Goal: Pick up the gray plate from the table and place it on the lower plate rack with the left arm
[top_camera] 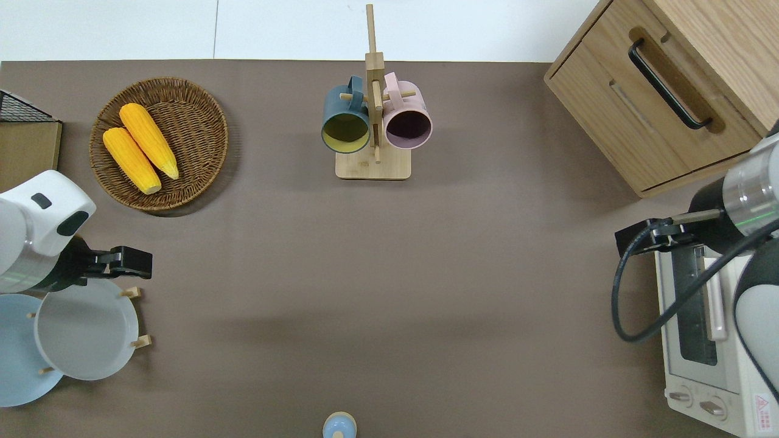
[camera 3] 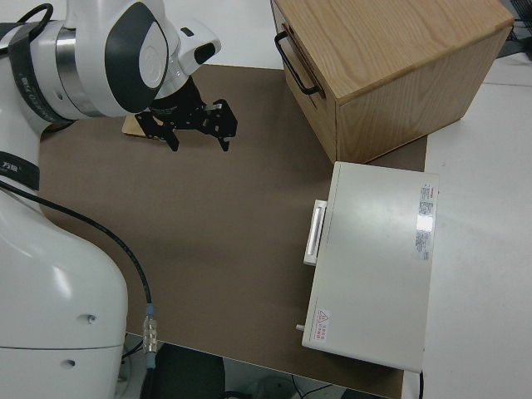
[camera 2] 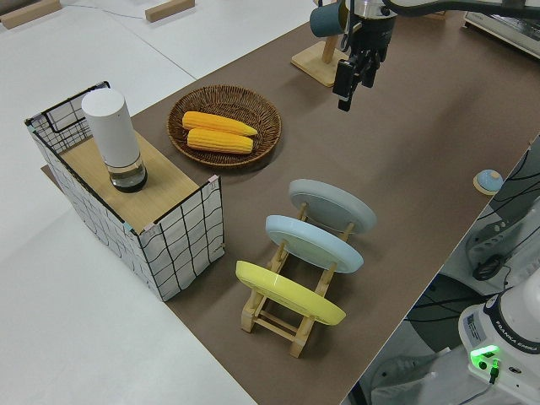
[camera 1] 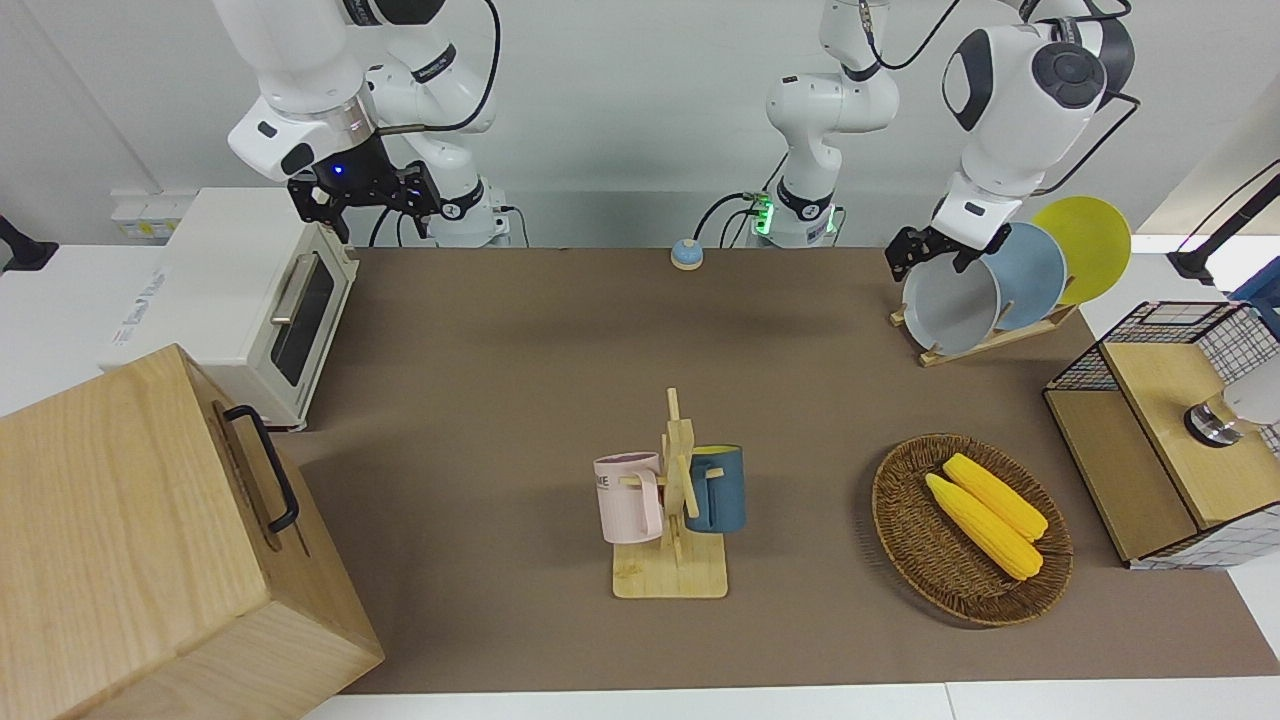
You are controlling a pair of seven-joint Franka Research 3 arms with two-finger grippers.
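1. left gripper [top_camera: 131, 263]: fingers apart, empty, touching nothing, over the table [top_camera: 389, 274] beside the rack.
2. gray plate [top_camera: 85, 331]: slotted in lower plate rack [camera 1: 985, 340], leaning.
3. right gripper [camera 3: 195, 125]: parked, fingers apart.

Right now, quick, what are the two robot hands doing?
Left gripper: open, holding nothing; the gray plate sits in the lower plate rack.
Right gripper: open, empty, parked.
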